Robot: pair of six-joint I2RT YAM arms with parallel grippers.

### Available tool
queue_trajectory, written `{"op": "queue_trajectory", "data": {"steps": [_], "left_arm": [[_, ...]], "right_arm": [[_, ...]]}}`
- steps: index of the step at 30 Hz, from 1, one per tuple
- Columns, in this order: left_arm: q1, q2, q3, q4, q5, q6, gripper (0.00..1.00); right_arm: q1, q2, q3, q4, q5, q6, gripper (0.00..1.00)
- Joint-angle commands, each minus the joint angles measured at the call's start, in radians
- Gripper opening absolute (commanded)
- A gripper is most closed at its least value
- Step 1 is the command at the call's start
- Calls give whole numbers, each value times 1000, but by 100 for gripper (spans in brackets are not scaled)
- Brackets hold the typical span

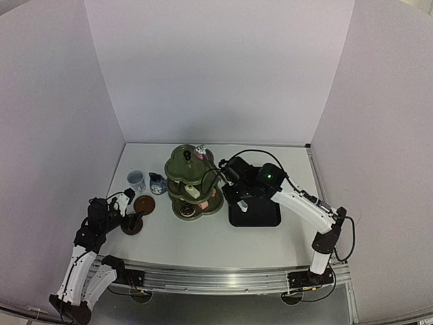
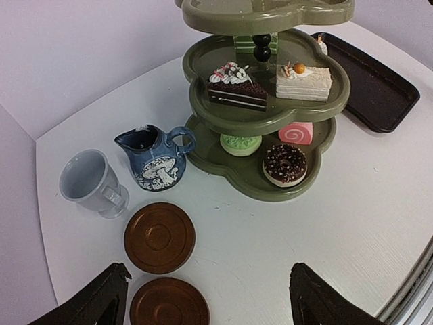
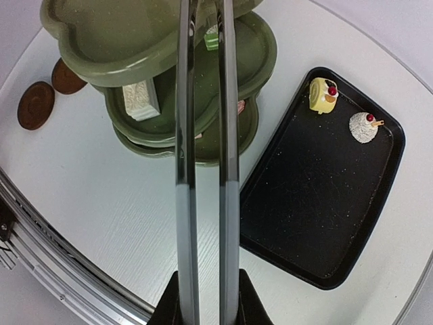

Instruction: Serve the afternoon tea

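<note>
The dark green three-tier stand (image 1: 191,181) holds several pastries, among them a chocolate slice (image 2: 237,87), a white cake (image 2: 304,80) and a donut (image 2: 284,164). The pale blue cup (image 2: 88,181), blue jug (image 2: 155,159) and two brown saucers (image 2: 159,237) (image 2: 169,303) sit left of it. My left gripper (image 2: 206,288) hangs open over the saucers, holding nothing. My right gripper (image 3: 206,291) is shut on the metal tongs (image 3: 203,169), which reach over the stand's top tier (image 3: 122,40). Their tips are hidden in the wrist view. A small pink-and-white piece (image 1: 200,152) shows there.
The black tray (image 3: 318,196) lies right of the stand with a yellow roll (image 3: 323,95) and a white mound pastry (image 3: 363,126) at its far end. White walls enclose the table on three sides. A metal rail (image 1: 216,277) runs along the near edge.
</note>
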Motion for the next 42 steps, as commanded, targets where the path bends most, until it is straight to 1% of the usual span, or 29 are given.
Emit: {"op": "queue_trajectory", "data": {"steps": [1,9,13,17,24,32,37,42], "left_arm": [[5,-7,0,17,17,0,83],[5,-8,0,17,19,0,82],[5,-11,0,16,17,1,82],[5,-9,0,17,18,1,82],[6,-9,0,15,20,1,82],[5,-7,0,14,20,1,83],[5,-6,0,14,23,2,82],[5,-4,1,13,23,2,83]], "right_arm": [[-3,10,78,7,0,-31,0],[-3,72,126,8,-35,-46,0],[-4,81,122,8,-16,-44,9],[-3,80,130,8,-7,-43,15],[-3,58,120,8,-26,-43,29],[-2,10,112,7,-27,-23,29],[-3,-48,61,7,-25,-14,29],[-2,-88,36,8,-70,-12,29]]}}
